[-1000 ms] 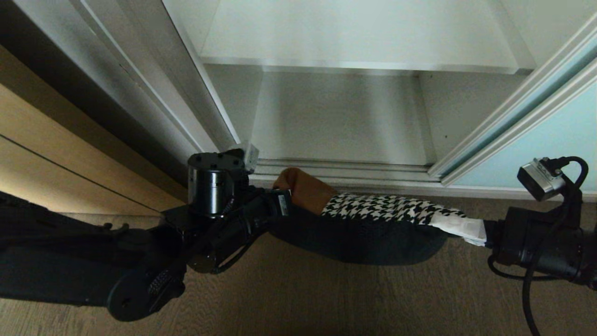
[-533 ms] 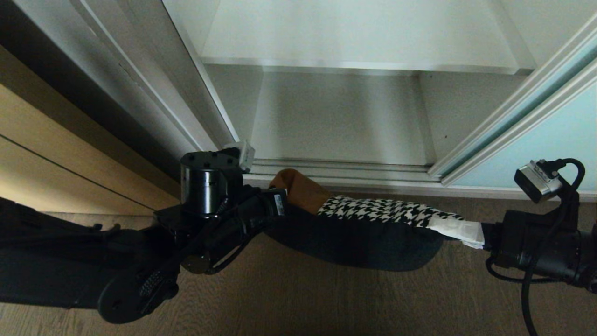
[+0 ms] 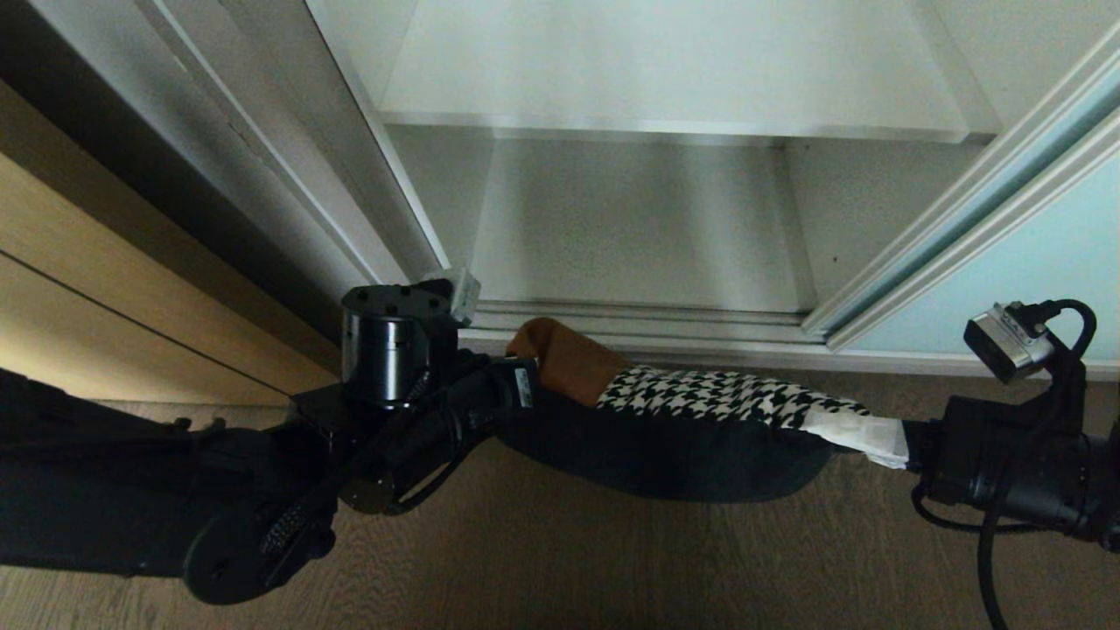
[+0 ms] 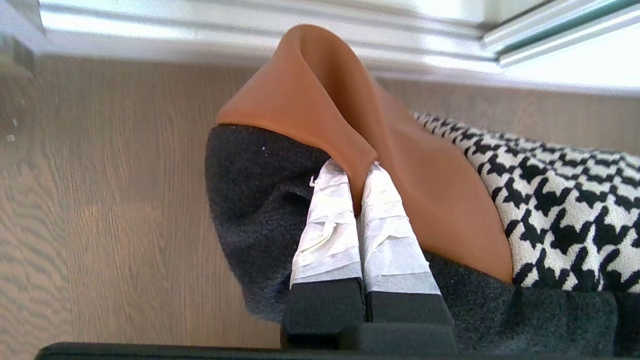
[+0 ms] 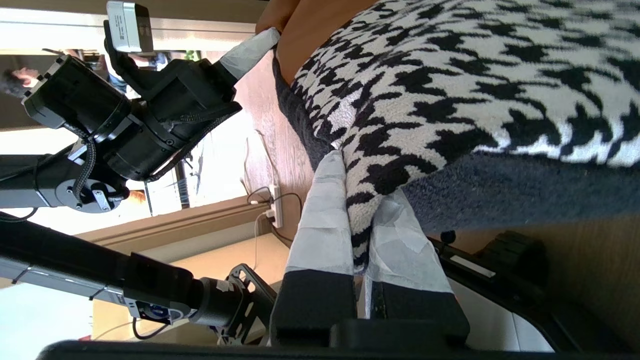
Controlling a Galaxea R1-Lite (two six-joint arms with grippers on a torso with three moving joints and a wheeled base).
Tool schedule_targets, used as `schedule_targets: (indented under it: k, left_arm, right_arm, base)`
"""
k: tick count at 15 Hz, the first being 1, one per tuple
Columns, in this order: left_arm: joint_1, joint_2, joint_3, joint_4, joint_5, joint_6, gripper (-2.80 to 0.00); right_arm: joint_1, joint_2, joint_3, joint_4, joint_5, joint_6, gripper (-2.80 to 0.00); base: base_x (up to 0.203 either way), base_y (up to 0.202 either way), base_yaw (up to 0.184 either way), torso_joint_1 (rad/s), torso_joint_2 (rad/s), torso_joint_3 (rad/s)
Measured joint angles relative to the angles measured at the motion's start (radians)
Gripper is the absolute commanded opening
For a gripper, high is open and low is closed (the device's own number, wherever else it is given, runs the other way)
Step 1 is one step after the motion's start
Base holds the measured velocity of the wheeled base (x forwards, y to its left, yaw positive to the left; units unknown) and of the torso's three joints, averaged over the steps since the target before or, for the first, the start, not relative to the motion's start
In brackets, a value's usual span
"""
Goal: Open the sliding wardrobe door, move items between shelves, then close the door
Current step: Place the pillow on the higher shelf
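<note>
1. The bundle of clothes [image 3: 674, 437] hangs in the air between the two arms, above the wooden floor [image 3: 612, 569] and just in front of the wardrobe's bottom track [image 3: 647, 317].
2. The left end effector [image 4: 357, 172] is pinched nearly shut on the smooth rust-brown fold [image 4: 320, 105] at the bundle's left end; its taped white fingertips [image 4: 330, 225] lie against fuzzy black fabric [image 4: 250, 200].
3. The right end effector [image 5: 357, 200] is closed narrowly on the edge of the houndstooth piece [image 5: 450, 90] at the right end, with dark fleecy cloth under it.
4. Behind the bundle the lower shelf [image 3: 639, 236] and the upper shelf [image 3: 674, 70] are flat white boards with nothing on them.
5. The frosted aqua sliding door [image 3: 1032, 262] stands pushed to the right, its slim pale frame slanting across the corner.
</note>
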Motion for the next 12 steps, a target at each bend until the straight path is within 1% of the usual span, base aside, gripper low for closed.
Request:
schedule_targets:
  k: [7,12]
  left_arm:
    - [0.000,-0.018,-0.013,0.008,0.003,0.029,-2.80]
    - [0.000,-0.031,-0.013,0.017,0.005,0.028,-2.80]
  right_arm:
    - [0.012,-0.004,0.003,0.001,0.000,0.000,-2.80]
    - [0.014,-0.010,0.009,-0.001,0.000,-0.002,-2.80]
  base:
    - [0.000,0.000,0.000,0.003,0.00,0.189]
    - [0.000,0.000,0.000,0.001,0.00,0.201]
